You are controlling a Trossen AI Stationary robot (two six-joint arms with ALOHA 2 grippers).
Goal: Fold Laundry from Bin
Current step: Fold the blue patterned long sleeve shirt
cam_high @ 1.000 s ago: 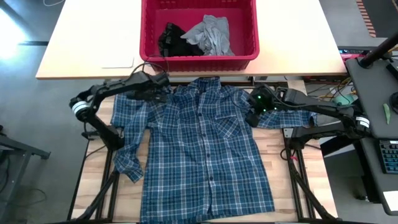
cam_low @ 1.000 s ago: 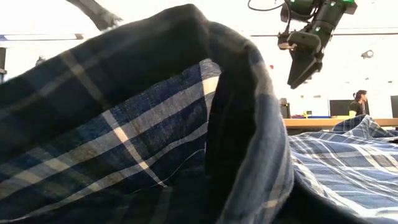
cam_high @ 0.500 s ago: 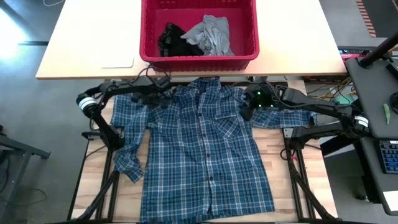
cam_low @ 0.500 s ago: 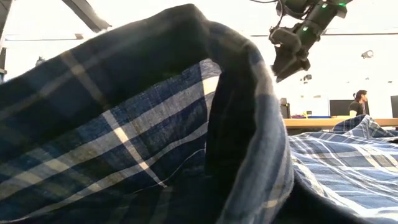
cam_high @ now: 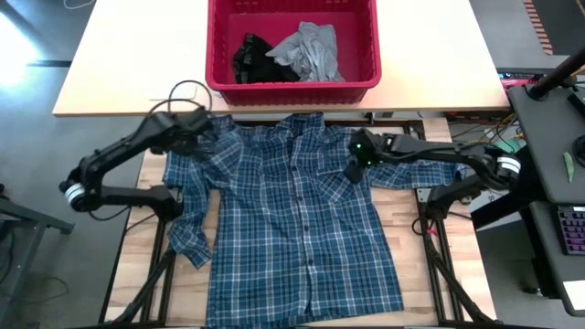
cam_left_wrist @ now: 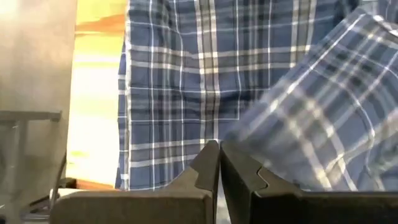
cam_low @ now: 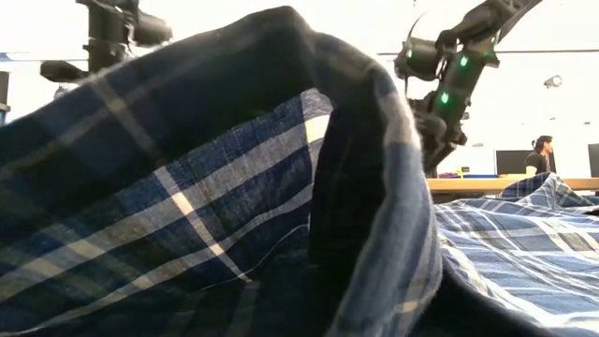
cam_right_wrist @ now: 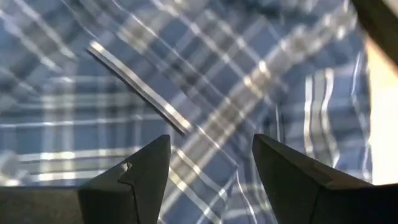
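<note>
The blue-and-white plaid shirt lies spread front-up on the wooden table, collar toward the red bin. A grey T-shirt and a small black garment lie inside the bin. My left gripper is at the shirt's left shoulder, shut on cloth. My right gripper stands open just above the shirt's right shoulder, with plaid cloth below its two fingers. In the low view a shirt fold close to the camera hides most of the table. My left gripper pinches the shirt's left shoulder cloth between its two shut fingers, slanting down from above. The cloth rises in a blurred fold beside the fingers. The rest of the shirt stays flat on the table. I cannot tell whether it is one layer or several.
The bin stands on a pale table beyond the wooden one. A dark desk with a keyboard is at the right. The shirt's left sleeve hangs toward the near left. A person stands far off in the room.
My left gripper has shut at the shirt's left shoulder, then risen and gone toward the table's left edge, drawing that shoulder outward and up. My right gripper has come down toward the shirt's right shoulder and a little toward the collar, staying open.
</note>
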